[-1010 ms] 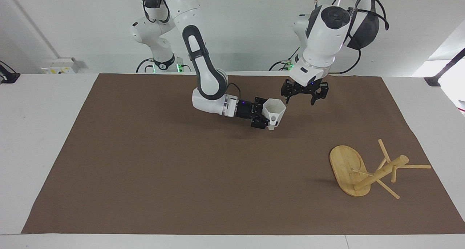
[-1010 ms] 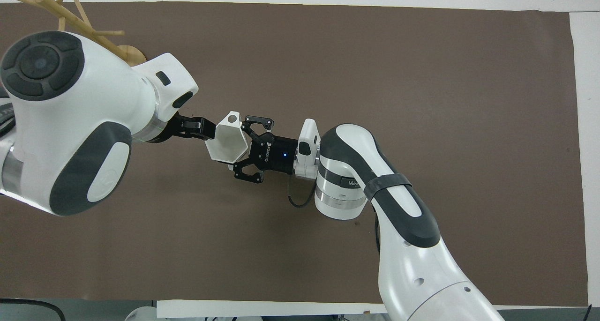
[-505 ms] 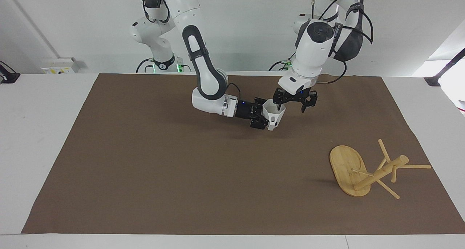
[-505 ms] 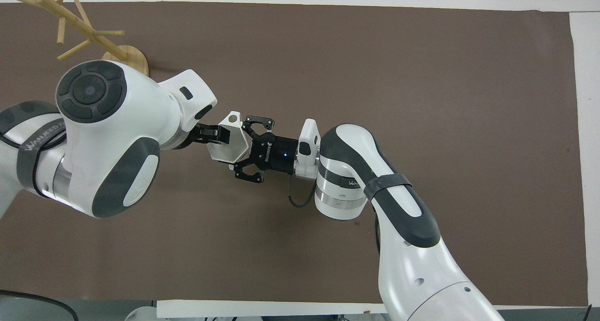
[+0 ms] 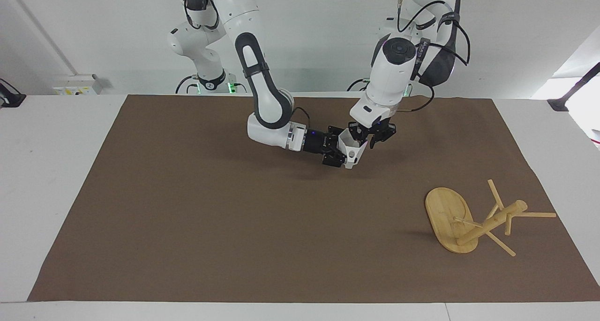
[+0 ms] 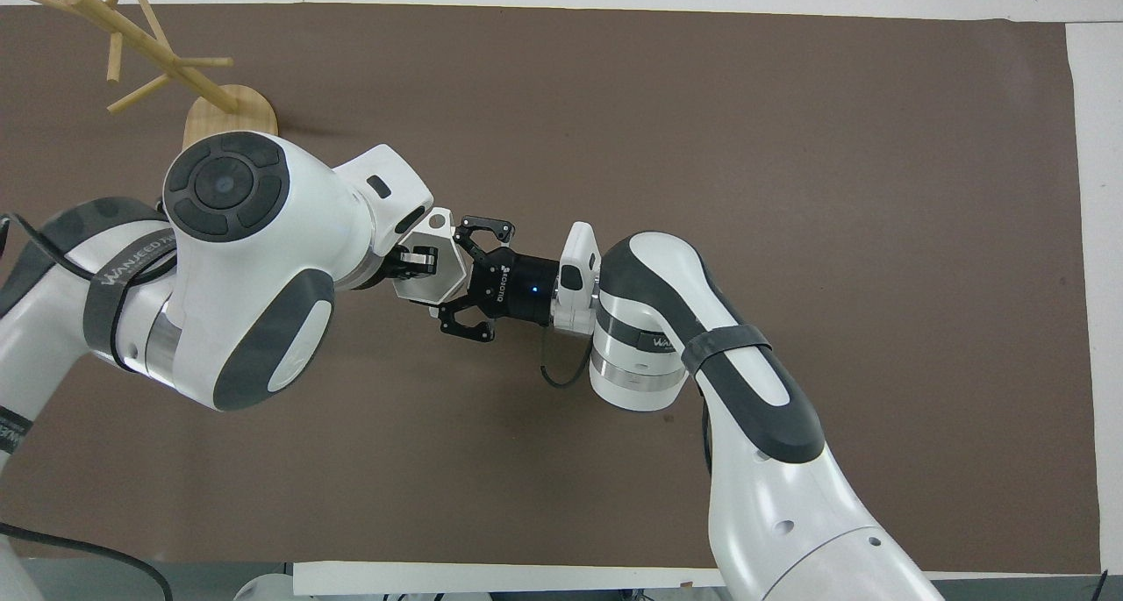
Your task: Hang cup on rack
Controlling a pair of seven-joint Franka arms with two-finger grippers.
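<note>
White faceted cup [image 5: 352, 148], hexagonal rim | right gripper [image 5: 338, 151] clamps it aloft | left gripper [image 5: 368, 134] at rim, fingers' spread apparently unclear | bamboo rack [image 5: 473, 220] well apart.

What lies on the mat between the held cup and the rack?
Nothing: in the facing view, only bare brown mat separates the cup, held up between both grippers, from the rack.

wall [image 5: 304, 40] – plain white | table [image 5: 56, 171] – white | mat [image 5: 211, 218] – brown
</note>
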